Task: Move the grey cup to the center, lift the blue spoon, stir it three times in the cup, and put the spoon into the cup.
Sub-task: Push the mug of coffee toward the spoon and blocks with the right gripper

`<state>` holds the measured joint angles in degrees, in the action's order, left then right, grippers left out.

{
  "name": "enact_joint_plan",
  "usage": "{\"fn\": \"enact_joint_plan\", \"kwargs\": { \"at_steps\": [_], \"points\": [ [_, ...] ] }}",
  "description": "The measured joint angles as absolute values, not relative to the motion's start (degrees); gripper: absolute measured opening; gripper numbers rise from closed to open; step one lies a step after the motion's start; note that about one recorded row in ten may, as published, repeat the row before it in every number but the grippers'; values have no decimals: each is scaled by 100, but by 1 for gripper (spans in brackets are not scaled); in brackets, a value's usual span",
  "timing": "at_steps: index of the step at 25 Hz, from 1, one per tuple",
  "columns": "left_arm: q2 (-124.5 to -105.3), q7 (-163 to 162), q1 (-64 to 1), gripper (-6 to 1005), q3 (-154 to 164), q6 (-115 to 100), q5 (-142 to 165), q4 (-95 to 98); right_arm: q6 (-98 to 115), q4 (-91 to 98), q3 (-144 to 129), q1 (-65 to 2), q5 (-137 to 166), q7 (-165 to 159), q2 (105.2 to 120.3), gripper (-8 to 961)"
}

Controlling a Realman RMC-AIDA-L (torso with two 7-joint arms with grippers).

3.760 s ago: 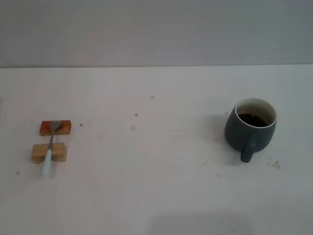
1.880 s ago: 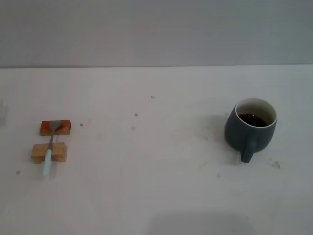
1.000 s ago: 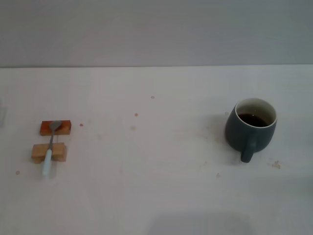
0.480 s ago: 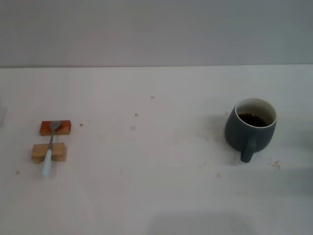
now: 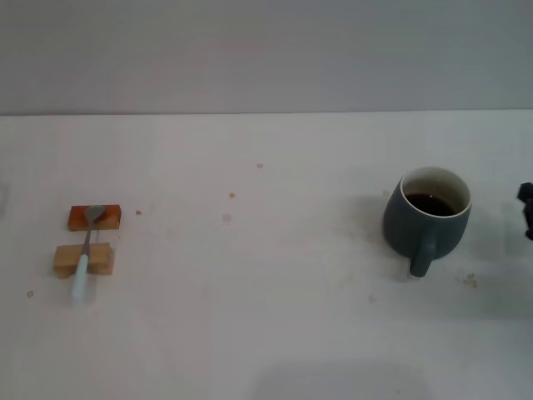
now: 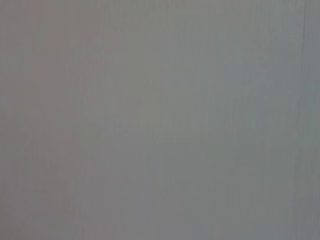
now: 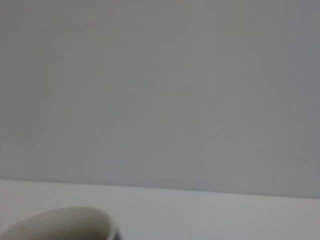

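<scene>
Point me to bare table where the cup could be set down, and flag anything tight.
Widest free patch: mid-table between the wooden blocks carrying the blue spoon and the grey cup, only small stains. The near strip is bare too. Tight spot: right edge, where the right gripper sits close beside the cup.

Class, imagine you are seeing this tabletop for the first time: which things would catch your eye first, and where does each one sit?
The grey cup stands out on the right of the table, dark liquid inside, handle toward the camera. Far left, the blue spoon lies across two small wooden blocks. A dark tip of the right end effector shows at the right edge, beside the cup and apart from it.
</scene>
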<state>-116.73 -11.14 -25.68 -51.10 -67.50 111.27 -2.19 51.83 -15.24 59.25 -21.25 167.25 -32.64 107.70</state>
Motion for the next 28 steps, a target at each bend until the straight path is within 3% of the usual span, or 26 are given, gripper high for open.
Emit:
{"fn": "enact_joint_plan", "kwargs": {
  "at_steps": [15, 28],
  "points": [
    [-11733, -1125, -2484, 787, -5241, -6876, 11127, -298, 5229, -1383, 4660, -2571, 16725, -3907, 10605, -1],
    [-11742, -1125, -2477, 786, -5238, -6891, 11127, -305, 5165, -1252, 3997, -2936, 16725, -4180, 10601, -1]
  ]
}}
